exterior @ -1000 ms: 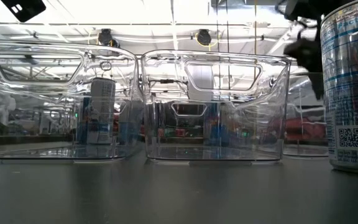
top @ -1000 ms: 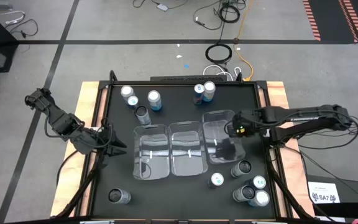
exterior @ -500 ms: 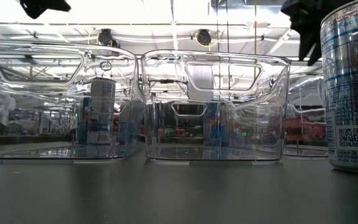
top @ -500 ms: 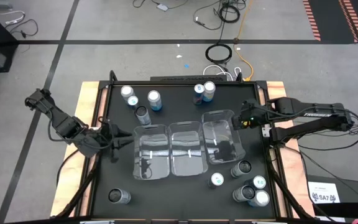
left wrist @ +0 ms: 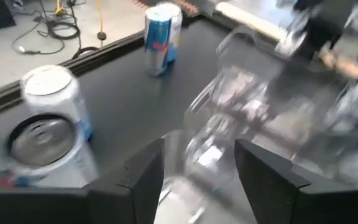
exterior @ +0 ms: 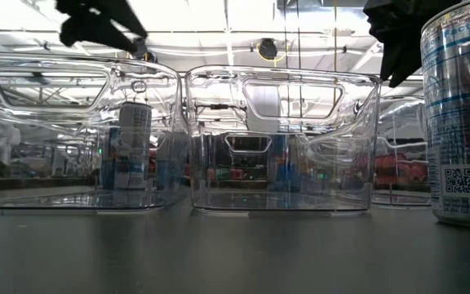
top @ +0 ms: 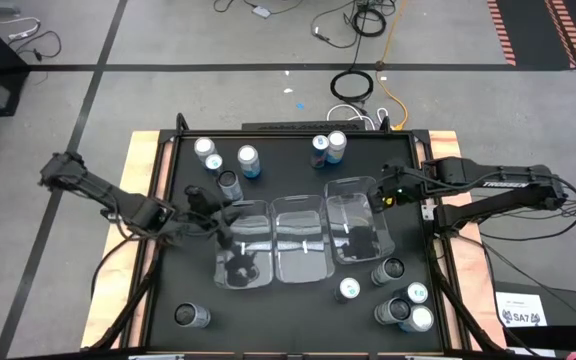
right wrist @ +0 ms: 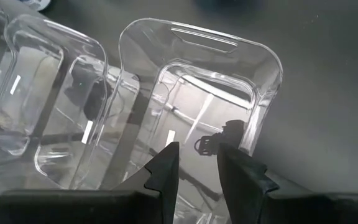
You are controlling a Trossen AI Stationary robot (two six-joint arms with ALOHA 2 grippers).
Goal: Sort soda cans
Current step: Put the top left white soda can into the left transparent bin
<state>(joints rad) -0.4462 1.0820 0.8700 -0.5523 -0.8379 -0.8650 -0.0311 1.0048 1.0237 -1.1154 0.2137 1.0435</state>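
Three clear bins stand side by side mid-table. Soda cans stand upright on their bases around them: several at the far left, two at the far middle, several at the near right, and one at the near left. My left gripper hangs open over the far left corner of the left bin, near a silver can. My right gripper is open by a narrow gap above the right bin, holding nothing.
The table's raised wooden border runs along the left and right edges. In the low view a blue-and-white can stands close at the right. Bare black tabletop lies in front of the bins.
My left gripper has swung from the table's left edge toward the right and now hangs over the left bin, its wrist turned. My right gripper has risen from over the right bin and drawn a little toward the table's right edge. No can has moved.
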